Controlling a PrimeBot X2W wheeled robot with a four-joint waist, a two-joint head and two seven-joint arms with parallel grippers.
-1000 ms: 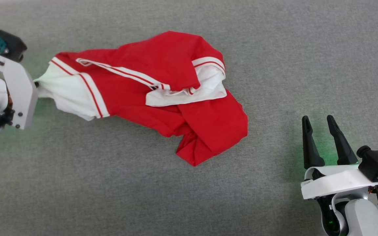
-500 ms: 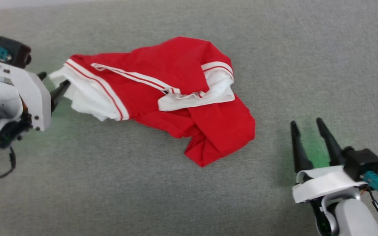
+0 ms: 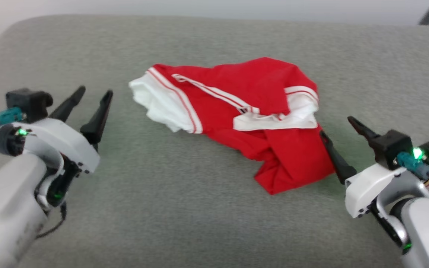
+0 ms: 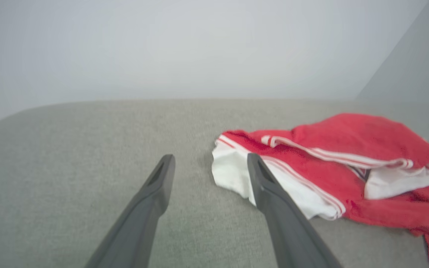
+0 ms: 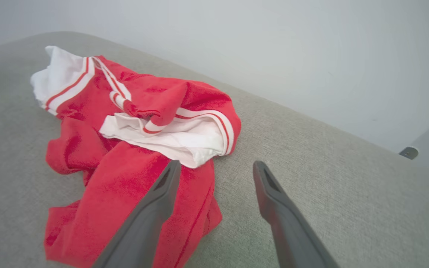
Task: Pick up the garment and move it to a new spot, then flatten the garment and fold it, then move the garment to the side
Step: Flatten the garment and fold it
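Two claws are in service, and both are released. My left gripper stands at the left of the scene with its two dark fingers spread apart and pointing toward the far right. It is near the garment but apart from it, with bare fabric between its fingertips and the white sleeve.

My right gripper stands at the right of the scene, jaws likewise spread. Its left finger lies along the near right edge of the red cloth. In the right wrist view that finger crosses in front of the red fabric. I cannot tell whether it touches.

The garment lies crumpled on the grey upholstered surface, between the two grippers and nearer the far side.
- Left end: a white sleeve bordered with red-and-white striped trim.
- Centre: a striped trim band running diagonally across the red body.
- Right end: a second white sleeve, folded under a red flap.
- Near right: the red body bunched into folds, ending in a point toward me.

A pale wall rises behind the rounded far edge of the surface.
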